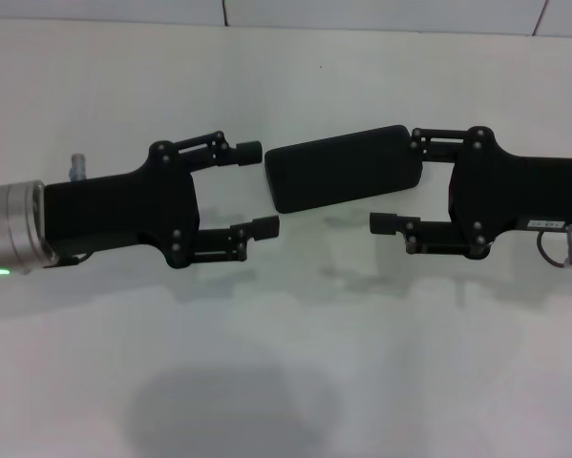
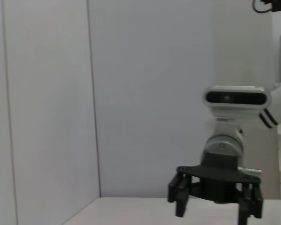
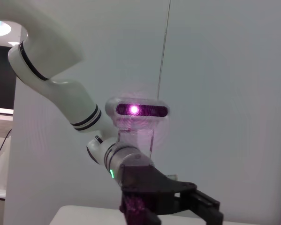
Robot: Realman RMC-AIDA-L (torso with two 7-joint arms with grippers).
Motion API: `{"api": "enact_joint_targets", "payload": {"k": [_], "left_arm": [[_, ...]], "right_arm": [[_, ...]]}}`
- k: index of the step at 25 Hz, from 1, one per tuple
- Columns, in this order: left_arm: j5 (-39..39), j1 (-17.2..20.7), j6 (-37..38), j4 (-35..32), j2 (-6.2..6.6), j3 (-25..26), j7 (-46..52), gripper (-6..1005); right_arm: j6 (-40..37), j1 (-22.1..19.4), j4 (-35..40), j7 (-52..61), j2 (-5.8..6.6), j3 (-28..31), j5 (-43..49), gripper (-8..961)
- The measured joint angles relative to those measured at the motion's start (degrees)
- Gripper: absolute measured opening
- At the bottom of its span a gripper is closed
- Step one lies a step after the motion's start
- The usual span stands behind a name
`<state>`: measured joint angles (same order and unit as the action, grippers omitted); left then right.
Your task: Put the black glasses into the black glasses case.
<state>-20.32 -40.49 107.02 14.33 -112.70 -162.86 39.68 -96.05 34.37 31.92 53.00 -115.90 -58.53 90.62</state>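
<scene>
Head view showed closed black glasses case (image 1: 345, 169) between both spread, empty end effectors, left end effector (image 1: 257, 189) and right end effector (image 1: 400, 181); black glasses unseen; best steady case, then lift lid.

No text, label or number is readable anywhere.

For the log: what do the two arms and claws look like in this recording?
Both claws, left claw and right claw, are matte black with two linkage-style fingers and visible screw heads. The left wrist has a silver cylindrical section with a green light; the right carries a small white label and a thin cable. The arm links behind them are white with black bands.
</scene>
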Motion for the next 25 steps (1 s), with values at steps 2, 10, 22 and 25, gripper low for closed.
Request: {"api": "enact_joint_targets", "payload": {"k": [2,10,22,25], "left_arm": [[0.3,0.18,0.11,0.0,-0.16,0.0,-0.51,798],[0.4,0.25,0.17,-0.01,-0.48,0.0,-0.39,798],[0.02,0.57,0.08,-0.01,-1.06,0.0,0.55,798],[-0.03,0.58,0.09,-0.01,-1.06,0.0,1.2,798]], "right_arm": [[0.0,-0.09,-0.02,-0.04,-0.02,-0.01,-0.02,642],[0.33,-0.32,-0.74,-1.96,-0.04,-0.01,-0.14,642],[0.39,-0.66,-0.82,-2.54,-0.12,0.05,-0.19,642],[0.39,-0.66,-1.21,-3.1,-0.12,0.15,-0.22,642]]}}
